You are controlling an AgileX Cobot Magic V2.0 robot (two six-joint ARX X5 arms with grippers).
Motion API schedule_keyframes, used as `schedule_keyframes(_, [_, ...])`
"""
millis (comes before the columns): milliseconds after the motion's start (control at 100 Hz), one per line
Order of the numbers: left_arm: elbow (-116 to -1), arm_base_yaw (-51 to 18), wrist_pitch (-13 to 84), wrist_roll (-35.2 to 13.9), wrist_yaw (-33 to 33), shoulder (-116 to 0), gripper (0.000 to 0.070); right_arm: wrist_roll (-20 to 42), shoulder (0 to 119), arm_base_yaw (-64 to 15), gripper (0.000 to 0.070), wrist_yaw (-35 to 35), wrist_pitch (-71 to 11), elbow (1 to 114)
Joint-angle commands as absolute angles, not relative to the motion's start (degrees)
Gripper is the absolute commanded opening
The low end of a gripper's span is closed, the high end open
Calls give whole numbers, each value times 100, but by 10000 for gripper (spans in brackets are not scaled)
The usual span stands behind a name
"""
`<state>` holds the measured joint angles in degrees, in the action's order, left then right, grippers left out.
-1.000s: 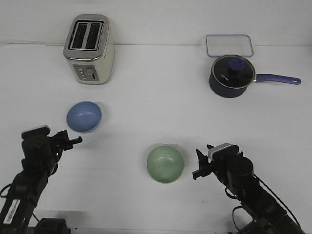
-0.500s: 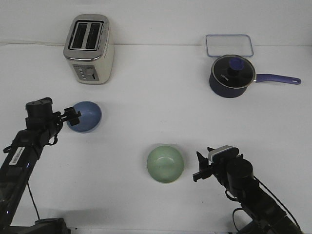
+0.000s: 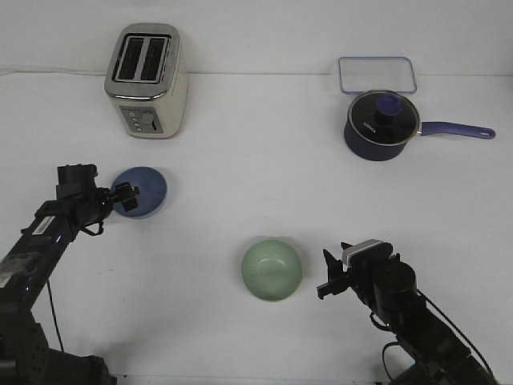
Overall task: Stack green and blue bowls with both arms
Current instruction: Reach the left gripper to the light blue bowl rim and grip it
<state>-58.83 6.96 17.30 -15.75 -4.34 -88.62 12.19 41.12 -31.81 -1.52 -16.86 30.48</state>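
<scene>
Blue bowl, periwinkle, left of centre, our left gripper at its rim, grip unclear, green bowl, sage, lower centre, right gripper beside it, jaws parted.

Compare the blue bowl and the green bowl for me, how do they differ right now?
The blue bowl sits farther back on the left, the green bowl nearer and more central. The left gripper reaches over the blue bowl's rim, while the right gripper stays clear beside the green bowl. Both are upright, empty, similar in size.
</scene>
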Motion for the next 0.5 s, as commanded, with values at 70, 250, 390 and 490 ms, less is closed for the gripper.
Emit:
schedule_keyframes(70, [-5968, 716, 1706, -1498, -436, -9063, 271, 1214, 4130, -3218, 290, -152, -1636, 3072])
schedule_keyframes(250, [-5968, 716, 1671, -1308, -438, -9067, 13, 1214, 4130, -3216, 290, -152, -1634, 3072])
schedule_keyframes(390, [-5977, 707, 1658, -1260, -539, -9006, 13, 1214, 4130, -3218, 290, -152, -1636, 3070])
schedule_keyframes(490, [-5981, 635, 1647, -1120, -915, -8803, 13, 1214, 4130, -3218, 290, -152, -1634, 3072])
